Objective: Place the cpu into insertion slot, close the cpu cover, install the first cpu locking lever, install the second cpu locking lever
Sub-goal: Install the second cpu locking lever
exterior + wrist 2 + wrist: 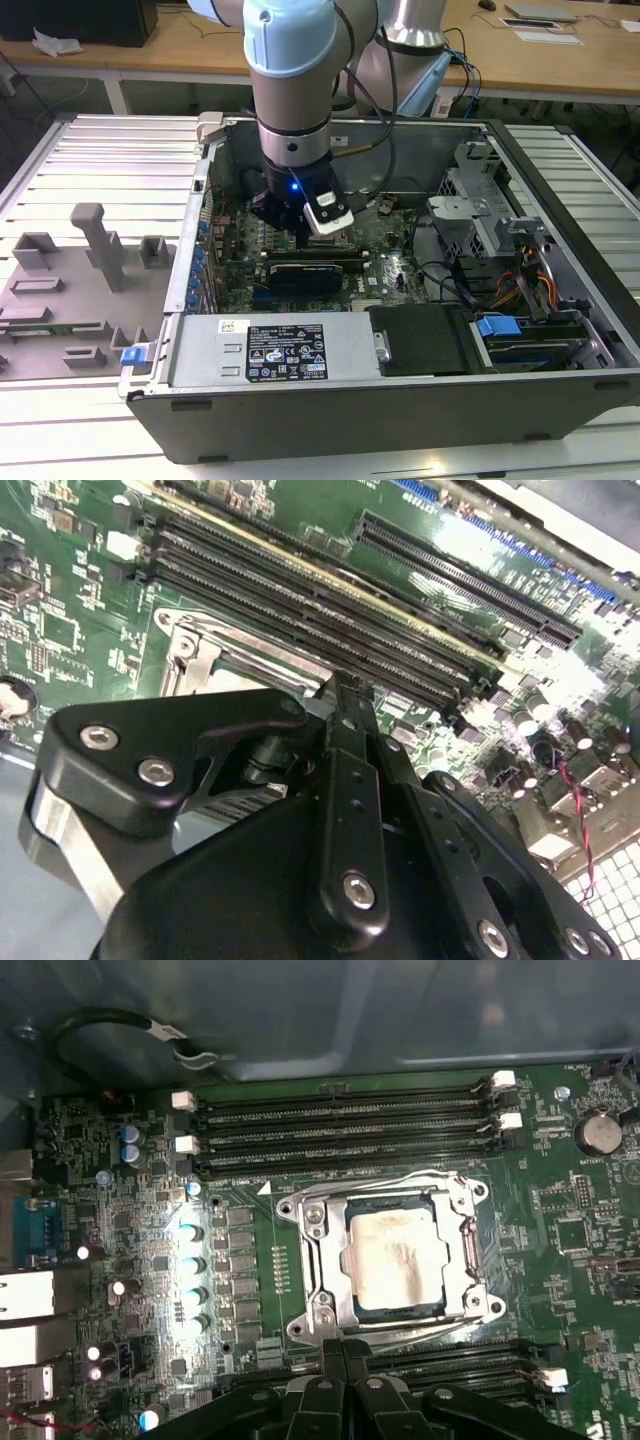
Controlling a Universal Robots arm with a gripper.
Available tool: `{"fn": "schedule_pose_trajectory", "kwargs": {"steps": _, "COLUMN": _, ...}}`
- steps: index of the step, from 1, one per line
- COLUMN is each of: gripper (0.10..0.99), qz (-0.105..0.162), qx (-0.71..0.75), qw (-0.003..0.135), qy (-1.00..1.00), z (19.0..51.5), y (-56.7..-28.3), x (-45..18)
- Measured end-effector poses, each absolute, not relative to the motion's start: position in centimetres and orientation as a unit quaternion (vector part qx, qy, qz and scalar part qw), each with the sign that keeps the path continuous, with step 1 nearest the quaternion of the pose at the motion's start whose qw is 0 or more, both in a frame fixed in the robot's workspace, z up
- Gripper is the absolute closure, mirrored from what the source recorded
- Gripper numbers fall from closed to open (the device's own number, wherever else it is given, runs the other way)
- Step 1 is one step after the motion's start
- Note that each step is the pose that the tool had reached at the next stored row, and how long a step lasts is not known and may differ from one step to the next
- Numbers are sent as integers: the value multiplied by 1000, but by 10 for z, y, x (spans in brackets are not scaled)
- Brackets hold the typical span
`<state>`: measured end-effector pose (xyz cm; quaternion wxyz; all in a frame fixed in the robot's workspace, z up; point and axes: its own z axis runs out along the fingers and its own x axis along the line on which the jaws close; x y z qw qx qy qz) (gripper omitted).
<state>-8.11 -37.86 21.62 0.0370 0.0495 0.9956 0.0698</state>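
On the exterior view's left, a grey foam tray (70,300) with upright blocks lies on the ribbed metal table (110,150), just beside the open computer case (400,400). The case lies on its side with its wall off, so the green motherboard (395,265) faces up. A power supply box (270,350) with a black label sits along the case's near edge, and a long black card (310,272) stands across the board behind it.

The arm (290,70) comes down into the case over the middle of the motherboard, and the gripper (300,225) hangs low above it. In the first wrist view the gripper (345,1355) has its two black fingers (330,1380) pressed together, tips meeting, with nothing between them. The tips sit right at one edge of the socket (385,1255), between it and a bank of memory slots (470,1360).

The chip (390,1260), its silvery-beige top smudged, lies flat in the socket. The metal cover (320,1260) is folded down around it, and the chip shows through its window. Thin wire levers (400,1182) run along the cover's edges; whether they are latched I cannot tell. More memory slots (345,1125) line the far side of the socket.

In the second wrist view the gripper (345,695) points at a corner of the metal cover (195,650), beside the long memory slots (320,610).

On the exterior view's right, drive bays (500,230) and cables (520,275) fill the case's far end.
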Motion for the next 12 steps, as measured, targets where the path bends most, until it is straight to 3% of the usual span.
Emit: {"fn": "schedule_pose_trajectory", "kwargs": {"steps": 12, "gripper": 980, "qz": 105, "qx": 51, "qw": 35, "qy": 993, "z": 210, "y": -393, "x": -88}}
